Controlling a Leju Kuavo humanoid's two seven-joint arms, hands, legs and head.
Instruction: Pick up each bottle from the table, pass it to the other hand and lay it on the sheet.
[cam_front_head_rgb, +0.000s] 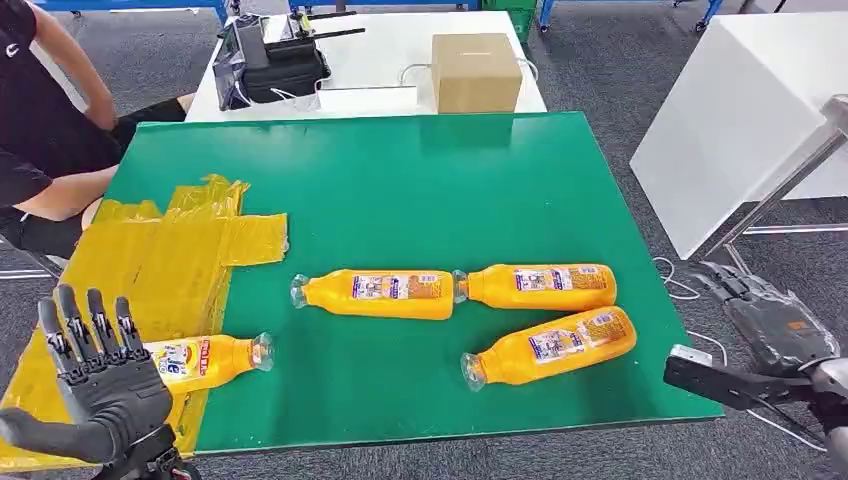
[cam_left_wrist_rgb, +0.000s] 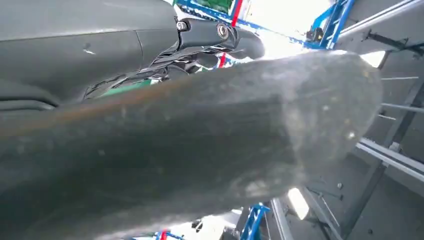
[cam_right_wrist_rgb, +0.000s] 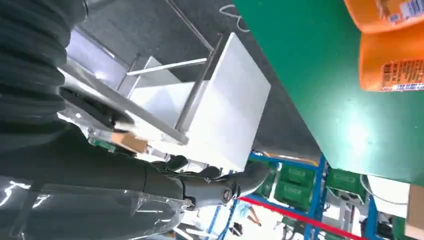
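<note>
A yellow sheet (cam_front_head_rgb: 150, 260) covers the left side of the green table (cam_front_head_rgb: 420, 190). One orange bottle (cam_front_head_rgb: 212, 360) lies at the sheet's near right edge, with its clear neck out over the green. My left hand (cam_front_head_rgb: 100, 385) is just left of that bottle, fingers spread and holding nothing; the left wrist view has its fingers (cam_left_wrist_rgb: 220, 35) past a blurred thumb. Three more orange bottles lie on the green: a middle one (cam_front_head_rgb: 375, 293), one to its right (cam_front_head_rgb: 540, 285) and a nearer one (cam_front_head_rgb: 550, 347). My right hand (cam_front_head_rgb: 765, 345) hangs beyond the table's right edge, holding nothing, with its fingers (cam_right_wrist_rgb: 215, 186) apart.
A person in black (cam_front_head_rgb: 40, 130) sits at the table's far left corner. Behind the green table, a white table carries a cardboard box (cam_front_head_rgb: 476, 70) and a black bag (cam_front_head_rgb: 275, 60). Another white table (cam_front_head_rgb: 740, 120) stands to the right, with cables on the floor beside it.
</note>
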